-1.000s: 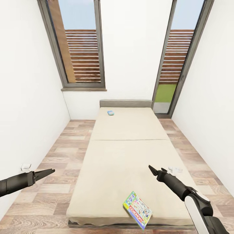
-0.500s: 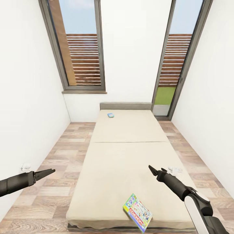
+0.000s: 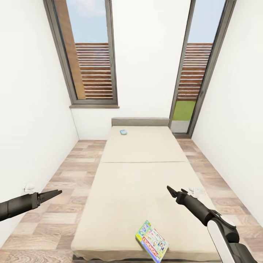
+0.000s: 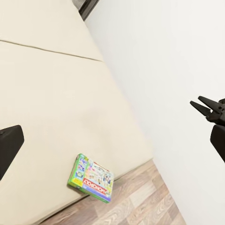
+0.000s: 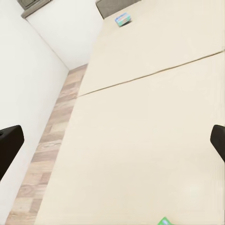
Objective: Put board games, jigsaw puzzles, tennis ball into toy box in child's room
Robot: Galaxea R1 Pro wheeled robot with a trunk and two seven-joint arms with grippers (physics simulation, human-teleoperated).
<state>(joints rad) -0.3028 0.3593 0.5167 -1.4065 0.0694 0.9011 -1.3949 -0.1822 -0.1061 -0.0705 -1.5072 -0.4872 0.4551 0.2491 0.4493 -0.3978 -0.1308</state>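
The cream bed (image 3: pixel 138 179) runs down the room's middle. A yellow-green-red board game (image 3: pixel 152 241) lies tilted at its near edge, just below and left of my right gripper (image 3: pixel 171 190), which hangs open over the bed's right side. A small blue board game (image 3: pixel 124 132) lies at the far end by the headboard. My left gripper (image 3: pixel 54 193) hovers open over the floor left of the bed. The left wrist view shows the near game (image 4: pixel 91 178) and the right gripper (image 4: pixel 202 104). The right wrist view shows its spread fingers (image 5: pixel 9 145) and the far game (image 5: pixel 123 18).
Wood floor strips (image 3: pixel 69 175) run along both sides of the bed between white walls. Two tall windows (image 3: pixel 93 69) stand in the far wall. A small white part of my own arms shows by the left gripper, another (image 3: pixel 197 190) by the right one.
The whole picture has slid slightly downward, so the camera moved. Both arms keep the same pose, and the board games lie where they were on the bed.
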